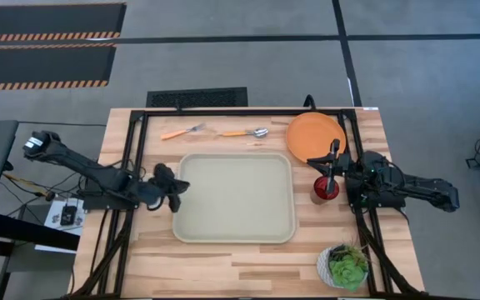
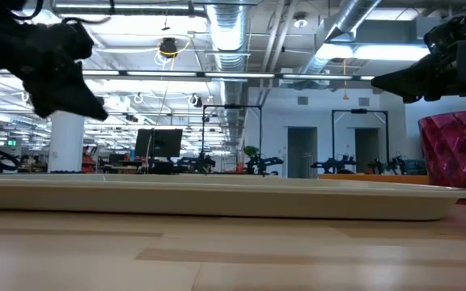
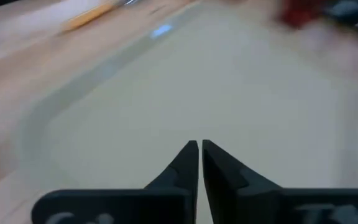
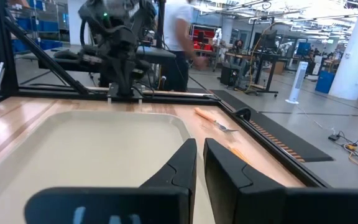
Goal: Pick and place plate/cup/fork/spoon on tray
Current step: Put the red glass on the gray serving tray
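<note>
The pale tray (image 1: 234,197) lies flat in the middle of the table. Beyond its far edge lie the fork (image 1: 182,131) and the spoon (image 1: 244,132), with the orange plate (image 1: 315,135) to their right. The dark red cup (image 1: 324,188) stands on the wood right of the tray. My left gripper (image 1: 176,192) hovers shut over the tray's left rim, fingers (image 3: 191,162) slanting down at the tray with nothing between them. My right gripper (image 1: 323,167) hangs level above the cup (image 2: 459,153), pointing left across the tray, its fingers (image 4: 188,158) a narrow slit apart with nothing in it.
A white pot with a green plant (image 1: 344,267) stands at the table's near right corner. Black frame rails run along the table's left, right and far sides. A person stands in the room beyond the left arm (image 4: 179,37).
</note>
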